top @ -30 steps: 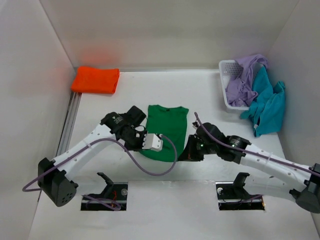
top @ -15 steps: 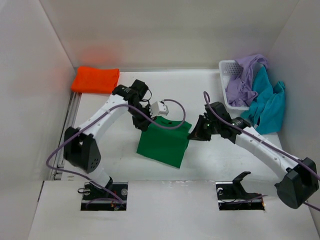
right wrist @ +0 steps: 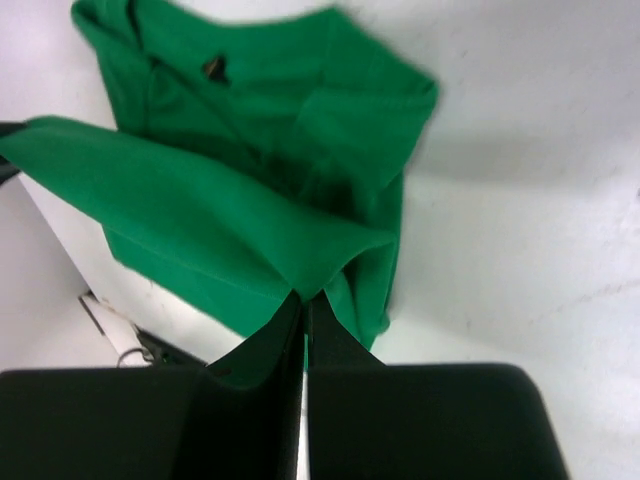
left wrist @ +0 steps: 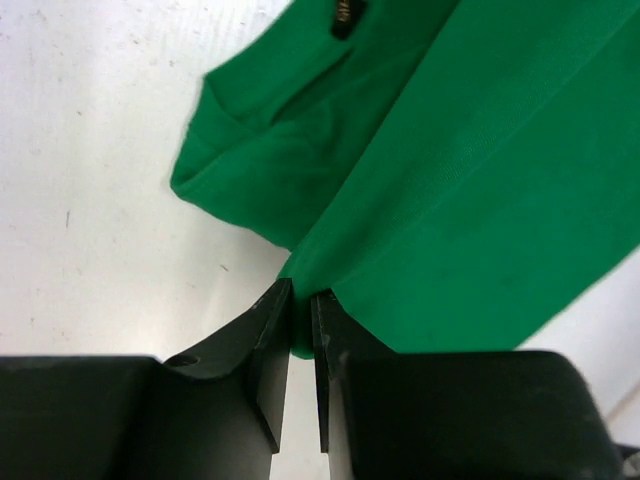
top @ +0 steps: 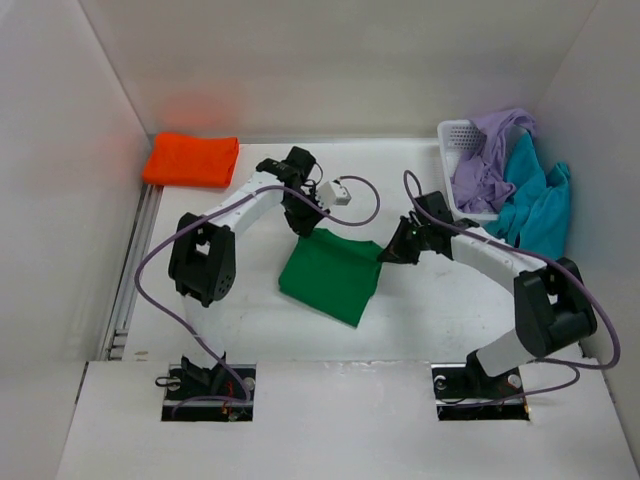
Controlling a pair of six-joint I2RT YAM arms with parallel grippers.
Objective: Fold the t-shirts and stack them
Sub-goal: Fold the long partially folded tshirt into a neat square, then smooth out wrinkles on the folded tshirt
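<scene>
High rear overview; both wrist close-ups down onto the same green shirt [top: 330, 275]

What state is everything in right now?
green shirt, half folded, one edge lifted
orange shirt, folded, far left
basket, upright
lavender shirt, crumpled in basket
teal shirt, crumpled, hanging over basket side
left gripper, jaws shut on green shirt
right gripper, jaws shut on green shirt
</scene>
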